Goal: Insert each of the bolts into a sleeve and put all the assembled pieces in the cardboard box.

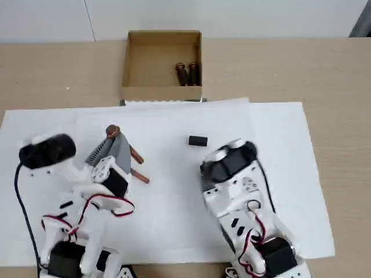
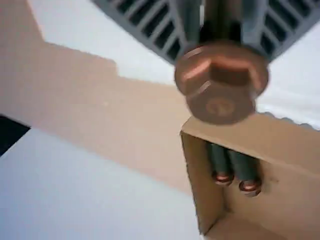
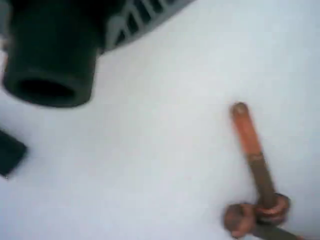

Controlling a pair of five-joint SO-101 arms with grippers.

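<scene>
Clearances, high view. The box (image 1: 152, 66) at 12 o'clock is open above; its 9 o'clock half is bare, and two assembled pieces (image 1: 187, 74) lie by its 3 o'clock wall. The paper (image 1: 174, 214) between the left arm (image 1: 87, 191) and right arm (image 1: 243, 197) is mostly free. Obstacles: a loose sleeve (image 1: 197, 141) at 1 o'clock of the sheet's centre; two bolts (image 1: 138, 167) at 9 o'clock, just beside the left claw (image 1: 113, 134).

Held bolt (image 2: 221, 82): shank hidden between fingers (image 2: 187, 17). Loose sleeve (image 3: 7, 152), 11 o'clock of right arm (image 1: 232, 168): cut by frame edge in the right wrist view.

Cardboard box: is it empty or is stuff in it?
Not empty. Two assembled pieces lie side by side in the cardboard box.
</scene>
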